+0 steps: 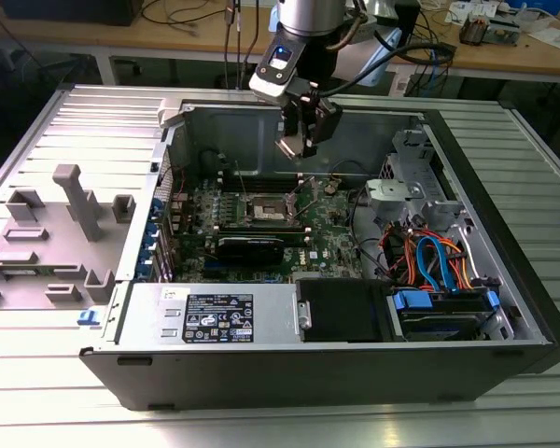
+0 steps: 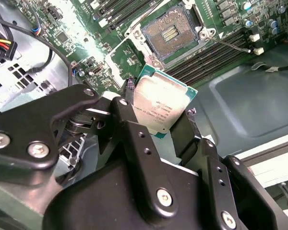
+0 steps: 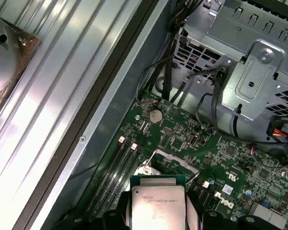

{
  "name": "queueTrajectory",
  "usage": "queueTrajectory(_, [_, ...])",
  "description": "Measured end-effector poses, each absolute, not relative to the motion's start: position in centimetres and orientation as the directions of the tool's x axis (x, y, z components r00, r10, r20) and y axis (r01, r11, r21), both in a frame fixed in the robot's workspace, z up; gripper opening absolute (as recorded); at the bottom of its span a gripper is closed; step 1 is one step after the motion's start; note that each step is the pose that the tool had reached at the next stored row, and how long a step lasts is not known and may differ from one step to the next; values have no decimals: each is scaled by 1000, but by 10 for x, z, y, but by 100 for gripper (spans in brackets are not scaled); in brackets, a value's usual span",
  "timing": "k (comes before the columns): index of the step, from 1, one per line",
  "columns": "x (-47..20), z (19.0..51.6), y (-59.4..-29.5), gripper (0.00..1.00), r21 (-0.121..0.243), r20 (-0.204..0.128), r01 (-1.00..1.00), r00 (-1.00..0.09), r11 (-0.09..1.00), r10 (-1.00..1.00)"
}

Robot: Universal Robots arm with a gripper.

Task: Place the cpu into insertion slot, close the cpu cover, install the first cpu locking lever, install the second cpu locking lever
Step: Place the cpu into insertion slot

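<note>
The jaws are closed on the cpu (image 2: 162, 98), pinching two opposite edges of the square chip. Being square, it has no long axis. Its silvery metal top faces the camera in both wrist views, and its free green-rimmed edge points down toward the motherboard (image 1: 331, 233). In the exterior view the cpu (image 1: 292, 147) hangs tilted in the air, well clear of the board, above the insertion slot (image 1: 265, 211) and a little to the exterior view's right of it.

In the second wrist view the insertion slot (image 2: 171, 32) lies open with its gold contacts bare and nothing seated in it. Rows of memory slots (image 2: 216, 55) run just beside it.

The air over the board is free between the walls of the computer case (image 1: 261, 117), which lies on its side on the ribbed metal counter (image 1: 93, 112). The black graphics card (image 1: 252, 248) lies just on the near side of the slot. The steel drive cage (image 1: 406, 177) and a tangle of cables (image 1: 434, 257) crowd the exterior view's right end of the case. The power supply (image 1: 215, 317) fills the near corner on the exterior view's left.

In the first wrist view a coin battery (image 3: 155, 115) sits on the board beyond the held cpu (image 3: 158, 203).
</note>
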State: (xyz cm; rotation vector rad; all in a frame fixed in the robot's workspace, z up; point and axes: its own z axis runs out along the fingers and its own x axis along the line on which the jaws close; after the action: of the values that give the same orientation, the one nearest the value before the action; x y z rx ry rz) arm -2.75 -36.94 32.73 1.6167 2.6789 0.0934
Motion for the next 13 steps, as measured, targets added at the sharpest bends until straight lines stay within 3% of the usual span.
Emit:
queueTrajectory(3, [-27, 325, -369, 55, 53, 21, 930, -365, 363, 931])
queueTrajectory(13, [-27, 325, -369, 55, 54, 21, 931, -363, 362, 932])
